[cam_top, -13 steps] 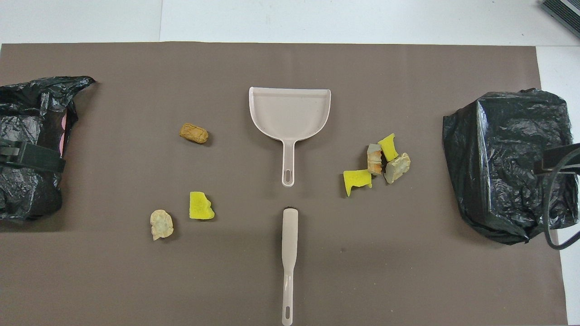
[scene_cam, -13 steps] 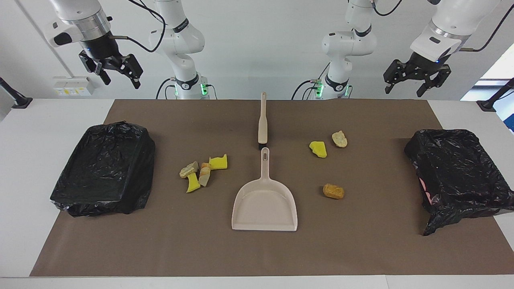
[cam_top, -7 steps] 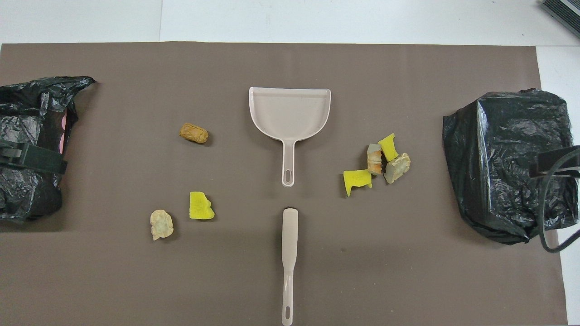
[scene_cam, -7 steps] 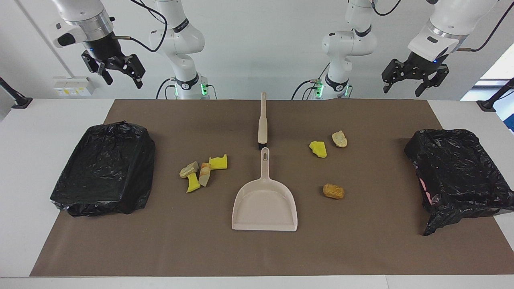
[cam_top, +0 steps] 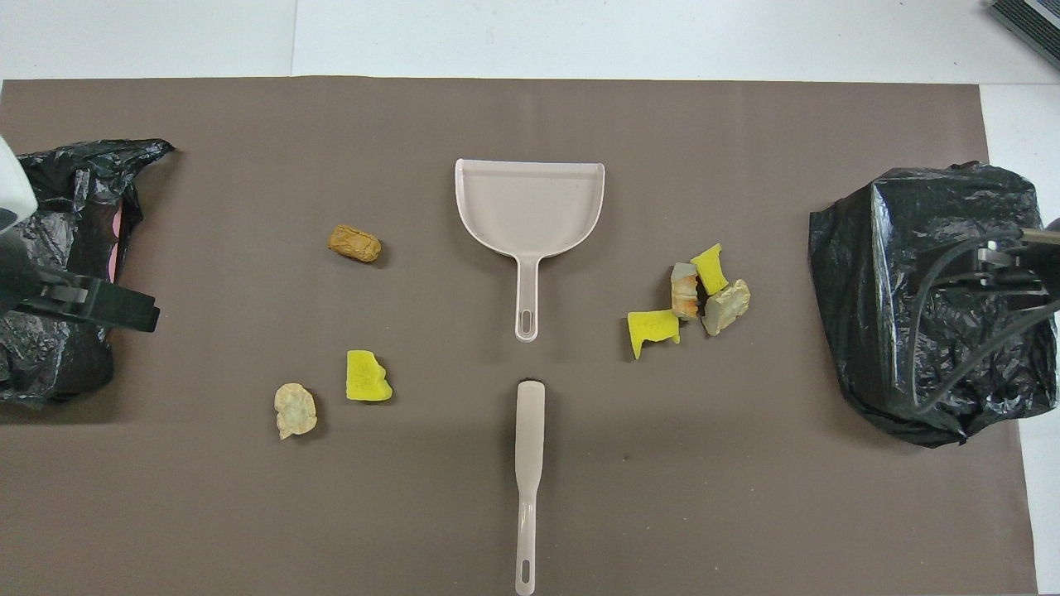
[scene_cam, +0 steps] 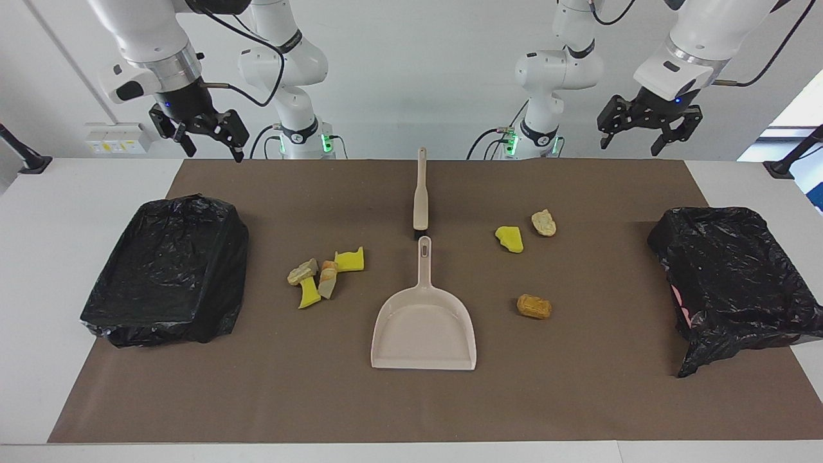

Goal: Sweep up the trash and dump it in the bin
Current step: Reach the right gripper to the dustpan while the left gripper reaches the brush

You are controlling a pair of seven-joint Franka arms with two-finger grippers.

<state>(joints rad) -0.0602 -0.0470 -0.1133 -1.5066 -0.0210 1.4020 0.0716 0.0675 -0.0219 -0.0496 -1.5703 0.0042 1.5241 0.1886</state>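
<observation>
A white table [scene_cam: 38, 257] is carrying a brown mat [scene_cam: 411, 399] that is covering most of its top. Two bins lined with black bags are sitting on the mat, one bin [scene_cam: 170, 270] at the right arm's end and the other bin [scene_cam: 733, 276] at the left arm's end. The beige dustpan [scene_cam: 424, 331] is lying flat at the middle of the mat with its handle pointing toward the robots, and the beige brush [scene_cam: 420, 193] is lying in line with that handle, just nearer to the robots, its dark bristle end close to the handle's tip. The right gripper [scene_cam: 206, 132] is hanging in the air over the right arm's bin, its fingers spread apart and holding nothing. The left gripper [scene_cam: 643, 128] is hanging likewise over the left arm's bin, fingers spread and empty. The trash is lying on the mat in two groups: a cluster of four lumps [scene_cam: 325, 276], yellow and tan, is sitting between the dustpan and the right arm's bin, while a yellow wedge [scene_cam: 510, 238], a pale chunk [scene_cam: 544, 222] just beside it and an orange-brown chunk [scene_cam: 533, 307] farther from the robots are lying between the dustpan and the left arm's bin.
</observation>
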